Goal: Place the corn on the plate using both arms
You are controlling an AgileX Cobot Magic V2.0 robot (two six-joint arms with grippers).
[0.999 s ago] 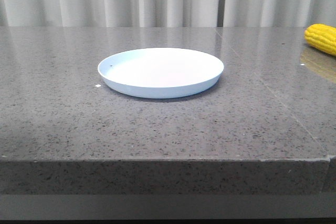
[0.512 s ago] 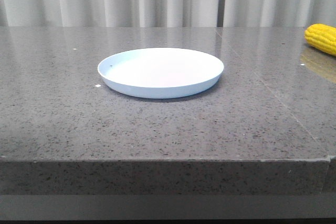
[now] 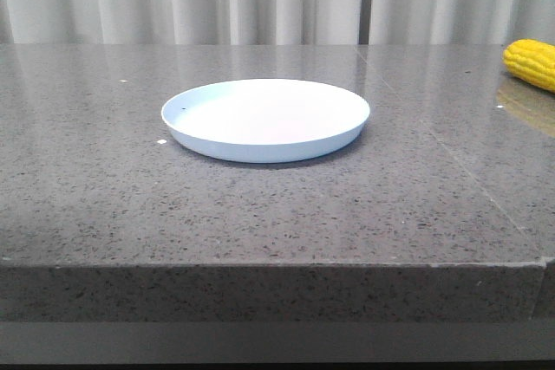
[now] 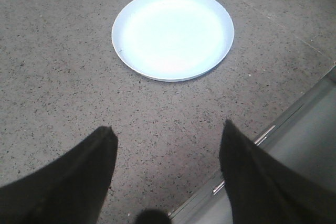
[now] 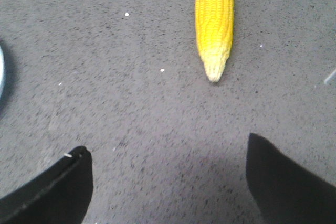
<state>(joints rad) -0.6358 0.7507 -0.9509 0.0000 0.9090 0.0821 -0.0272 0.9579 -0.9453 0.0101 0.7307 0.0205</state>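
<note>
Lying on the grey speckled surface (image 3: 260,214) at its far right, the corn (image 5: 214,22) sits ahead of the right claw (image 5: 168,182), well apart from its 2 spread fingers, pale tip pointing toward them. The plate (image 3: 265,119) rests empty mid-surface, ahead of the left claw (image 4: 168,177), whose fingers also stand apart, holding nothing.

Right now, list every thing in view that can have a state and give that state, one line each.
plate: empty, flat on the table, nothing touching it.
corn: lying on the table, off the plate, ungrasped.
left gripper: jaws open, holding nothing, plate ahead of it.
right gripper: jaws open, holding nothing, corn's pale tip pointing toward it.
</note>
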